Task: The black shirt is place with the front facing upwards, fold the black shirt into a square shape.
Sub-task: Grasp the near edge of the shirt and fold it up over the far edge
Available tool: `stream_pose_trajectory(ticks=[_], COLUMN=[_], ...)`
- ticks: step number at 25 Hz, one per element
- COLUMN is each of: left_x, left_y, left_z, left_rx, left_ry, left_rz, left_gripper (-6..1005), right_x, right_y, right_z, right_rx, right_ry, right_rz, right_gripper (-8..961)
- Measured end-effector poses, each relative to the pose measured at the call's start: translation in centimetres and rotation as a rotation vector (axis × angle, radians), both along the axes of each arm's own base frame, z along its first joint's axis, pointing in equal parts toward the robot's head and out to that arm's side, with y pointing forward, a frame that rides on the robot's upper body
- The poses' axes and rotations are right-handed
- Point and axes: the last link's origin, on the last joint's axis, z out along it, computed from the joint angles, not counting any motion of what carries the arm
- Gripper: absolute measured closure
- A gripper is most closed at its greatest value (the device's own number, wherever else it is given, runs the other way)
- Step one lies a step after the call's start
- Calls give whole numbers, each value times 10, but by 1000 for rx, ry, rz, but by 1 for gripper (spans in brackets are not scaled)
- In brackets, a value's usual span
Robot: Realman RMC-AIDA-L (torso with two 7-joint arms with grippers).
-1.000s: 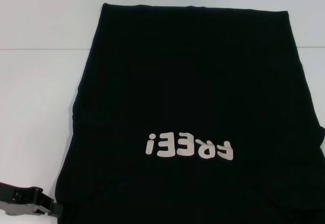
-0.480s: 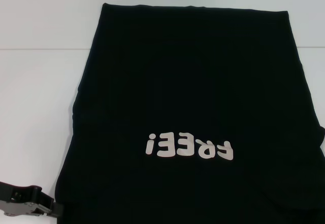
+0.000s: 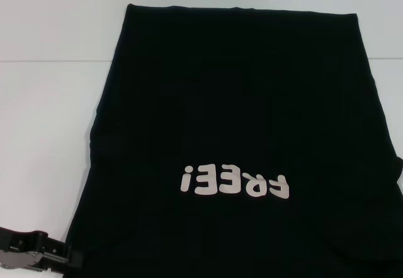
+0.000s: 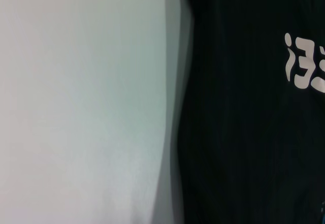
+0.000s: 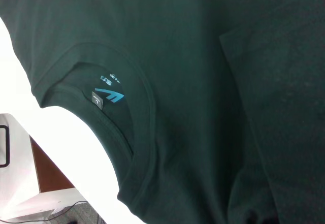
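One long side fold is all you can credit so far: the black shirt (image 3: 239, 133) lies lettering-up on the white table (image 3: 44, 120), crosswise folds remain, and the left gripper (image 3: 66, 260) (partly open) sits at its near-left corner.

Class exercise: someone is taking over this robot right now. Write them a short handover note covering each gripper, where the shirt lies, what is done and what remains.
Left gripper: low at the near left corner, by the edge of the black shirt.
Right gripper: out of the head view; its camera looks at the collar.
Shirt: on the white table, lettering up, sides seemingly tucked in.
Left: fold it into a square.
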Motion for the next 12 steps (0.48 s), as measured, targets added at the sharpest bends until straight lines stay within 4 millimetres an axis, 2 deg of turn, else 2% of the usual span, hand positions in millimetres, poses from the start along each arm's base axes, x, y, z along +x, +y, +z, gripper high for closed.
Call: stream_pose_trajectory(ticks=[5,12], left_x=[0,4], left_y=[1,3], left_z=[1,-3], left_rx=[1,-4], left_ry=[2,-6], left_rz=[-1,-13], left_gripper=[471,327], right_x=[0,0], right_y=[0,0], right_z=[0,0], right_rx=[-1,-1], right_ry=[1,1], right_rz=[1,3], right_gripper=[884,883])
